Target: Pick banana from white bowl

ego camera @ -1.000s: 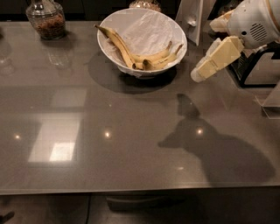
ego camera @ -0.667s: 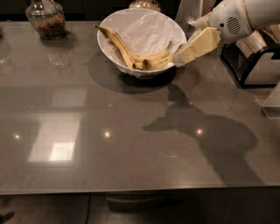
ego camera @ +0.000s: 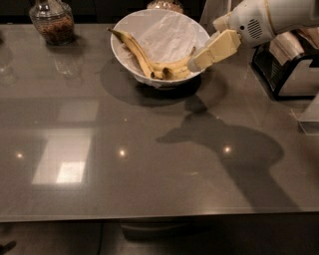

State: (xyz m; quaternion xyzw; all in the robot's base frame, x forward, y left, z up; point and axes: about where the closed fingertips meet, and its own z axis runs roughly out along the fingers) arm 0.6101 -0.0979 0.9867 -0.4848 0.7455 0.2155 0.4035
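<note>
The white bowl (ego camera: 122, 35) stands at the back middle of the grey table, lined with crinkled white paper. The banana (ego camera: 133, 48), long and brown-bruised, leans on the bowl's left side with its dark stem tip poking over the rim. A shorter curved banana (ego camera: 177, 68) lies at the bowl's front right. My gripper (ego camera: 197, 62) reaches in from the right and hovers at the bowl's right rim, just beside the shorter banana. It holds nothing that I can see.
A glass jar (ego camera: 52, 21) with dark contents stands at the back left. Another jar (ego camera: 165, 5) sits behind the bowl. A metal appliance (ego camera: 289, 64) stands at the right edge. The arm's shadow (ego camera: 224, 144) falls on the table.
The gripper has moved left and back from beside the bowl to its right rim, close to the shorter banana. The bananas and bowl have not moved.
</note>
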